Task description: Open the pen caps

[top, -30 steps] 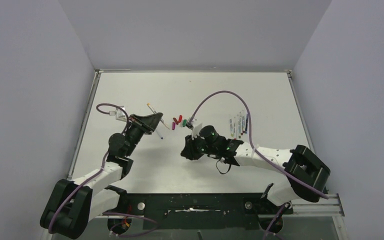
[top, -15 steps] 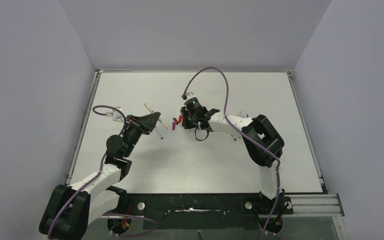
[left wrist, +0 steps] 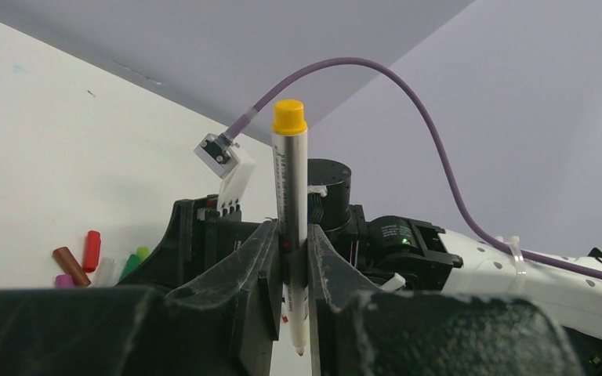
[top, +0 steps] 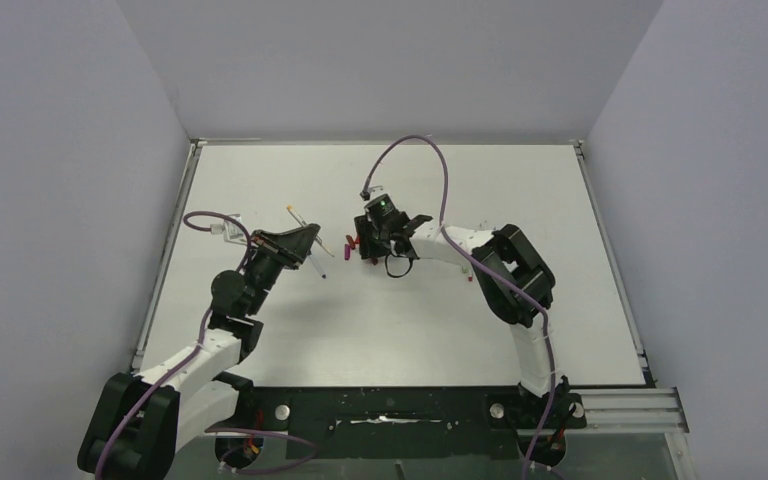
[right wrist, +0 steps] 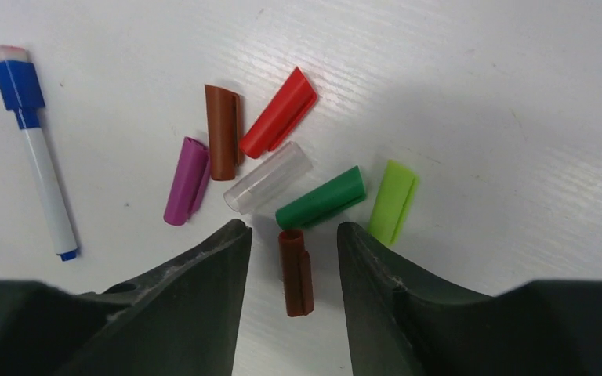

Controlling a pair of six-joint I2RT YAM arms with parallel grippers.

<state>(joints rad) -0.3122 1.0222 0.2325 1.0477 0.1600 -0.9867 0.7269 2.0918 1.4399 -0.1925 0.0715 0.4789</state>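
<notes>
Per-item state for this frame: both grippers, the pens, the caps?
Left gripper: shut on the yellow-ended pen.
Yellow-ended pen: clamped at mid-barrel, tip bare.
Right gripper: open, low over the table.
Near brown cap: lying loose between the open fingers, touching neither.
Blue pen: lying flat, tip capped.
Far brown cap, red cap, purple cap, clear cap, green cap, lime cap: off, loose on the table.

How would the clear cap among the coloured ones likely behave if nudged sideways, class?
The clear cap looks like a smooth round tube with no visible clip, so it would probably roll. Being small and hollow, it is likely very light and may skid on the smooth white table.
</notes>
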